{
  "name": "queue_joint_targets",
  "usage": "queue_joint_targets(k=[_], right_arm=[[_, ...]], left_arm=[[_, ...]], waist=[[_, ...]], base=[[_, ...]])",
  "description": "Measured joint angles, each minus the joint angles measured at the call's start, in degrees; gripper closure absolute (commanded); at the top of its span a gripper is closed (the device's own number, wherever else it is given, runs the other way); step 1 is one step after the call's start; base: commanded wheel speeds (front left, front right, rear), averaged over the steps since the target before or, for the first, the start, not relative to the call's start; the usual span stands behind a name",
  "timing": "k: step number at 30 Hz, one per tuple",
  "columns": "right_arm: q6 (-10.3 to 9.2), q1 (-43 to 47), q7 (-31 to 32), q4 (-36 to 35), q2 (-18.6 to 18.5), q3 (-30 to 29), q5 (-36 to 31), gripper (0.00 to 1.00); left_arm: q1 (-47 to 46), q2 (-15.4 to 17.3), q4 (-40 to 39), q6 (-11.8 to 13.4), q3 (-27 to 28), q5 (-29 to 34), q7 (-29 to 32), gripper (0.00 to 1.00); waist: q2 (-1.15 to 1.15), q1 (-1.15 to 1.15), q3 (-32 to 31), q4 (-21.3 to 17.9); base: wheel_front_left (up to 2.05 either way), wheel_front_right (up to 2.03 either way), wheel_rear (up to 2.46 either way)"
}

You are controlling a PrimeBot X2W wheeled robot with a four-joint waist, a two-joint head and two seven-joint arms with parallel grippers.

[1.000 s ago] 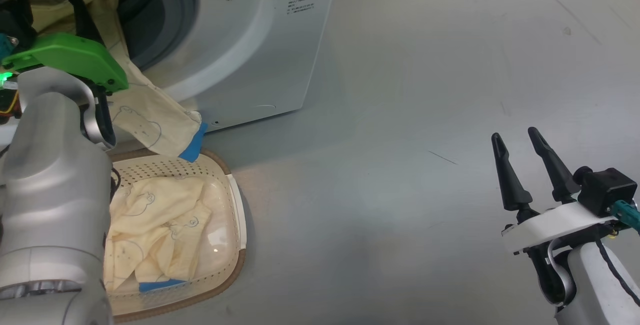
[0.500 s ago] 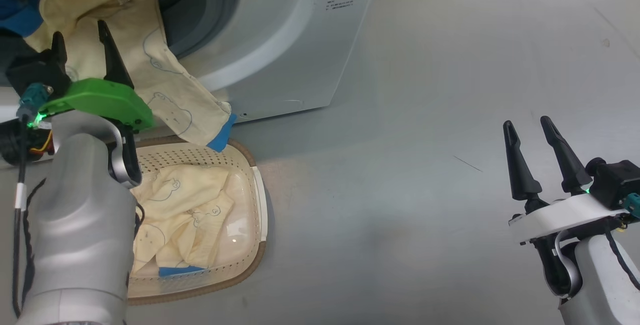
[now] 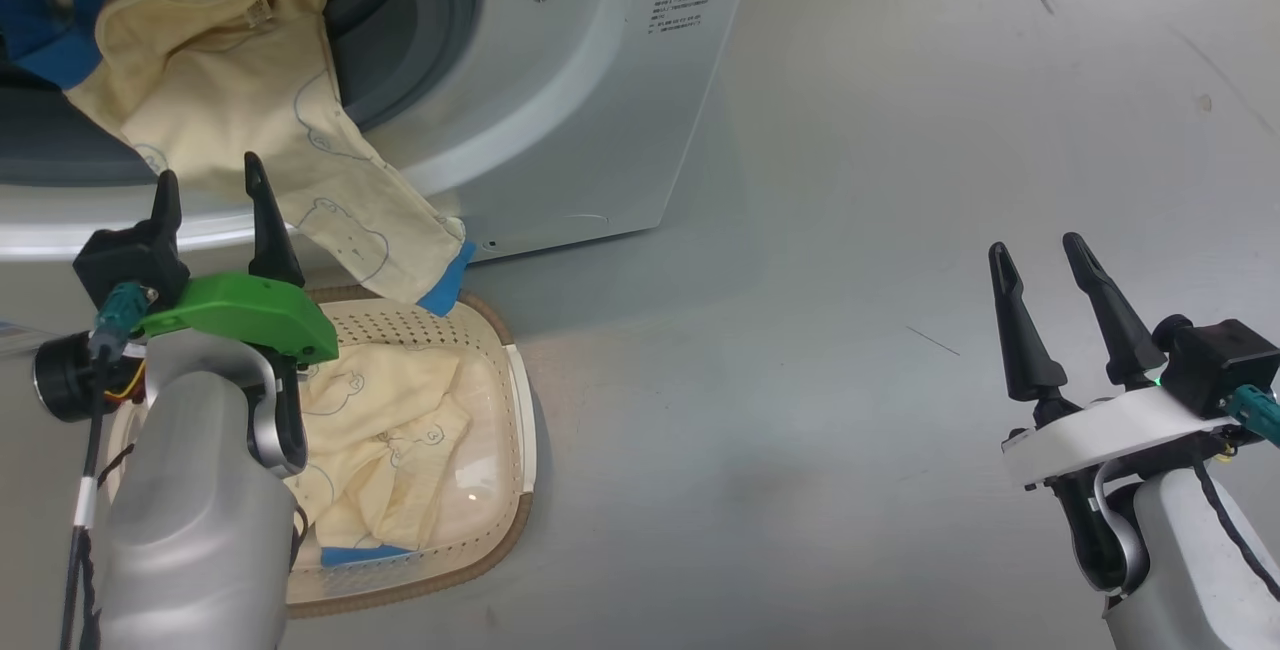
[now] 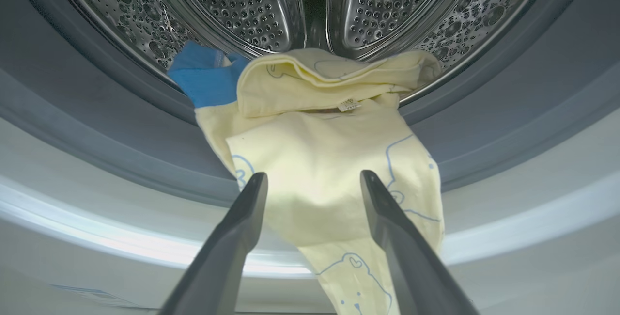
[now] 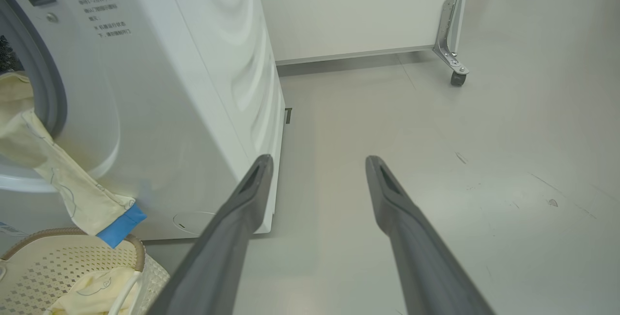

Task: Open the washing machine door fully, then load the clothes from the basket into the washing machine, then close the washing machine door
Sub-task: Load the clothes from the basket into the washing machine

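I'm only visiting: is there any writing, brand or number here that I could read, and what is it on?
Nothing reads clearly.
Printed lines on the washing machine front, beside the opening: rows of small characters, too blurred to quote.
White tag on the clothes hanging from the drum: too small to read.
Pale sticker low on the machine front: washed out, unreadable.

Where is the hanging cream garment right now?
Head view, upper left: the garment drapes out of the washing machine, its blue-trimmed end hanging near the basket.
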Motion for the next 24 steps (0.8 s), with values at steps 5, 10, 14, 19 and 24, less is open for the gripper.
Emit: queue_joint_targets(k=[5, 10, 14, 19, 24], right_arm=[[0.00, 0.02, 0.00, 0.09, 0.02, -0.22, -0.07, 0.00], [0.00, 0.06, 0.00, 0.08, 0.02, -0.29, -0.08, 0.00], [0.00, 0.08, 0.00, 0.08, 0.02, -0.26, -0.09, 0.00], [0.00, 0.12, 0.00, 0.08, 0.02, -0.30, -0.09, 0.00], [0.00, 0.26, 0.00, 0.04, 0.02, -0.49, -0.09, 0.00]], left_arm=[[3.05, -0.01, -2.74, -0.05, 0.00, -0.94, 0.00, 0.00], [6.42, -0.01, -5.12, -0.05, -0.10, -1.20, 0.00, 0.00], [8.70, 0.00, -7.10, -0.05, -0.09, -1.80, 0.00, 0.00], [11.87, 0.00, -9.23, -0.04, -0.81, -1.94, 0.00, 0.00], [14.97, 0.01, -11.39, -0.04, -1.88, -3.77, 0.00, 0.00]], waist=[[0.00, 0.00, -0.67, -0.01], [0.00, 0.00, -1.07, 0.00], [0.00, 0.00, -1.41, 0.03], [0.00, 0.00, -1.76, 0.02], [0.00, 0.00, -1.99, 0.08]], base=[[0.00, 0.00, 0.00], [0.00, 0.00, 0.00], [0.00, 0.00, 0.00], [0.00, 0.00, 0.00], [0.00, 0.00, 0.00]])
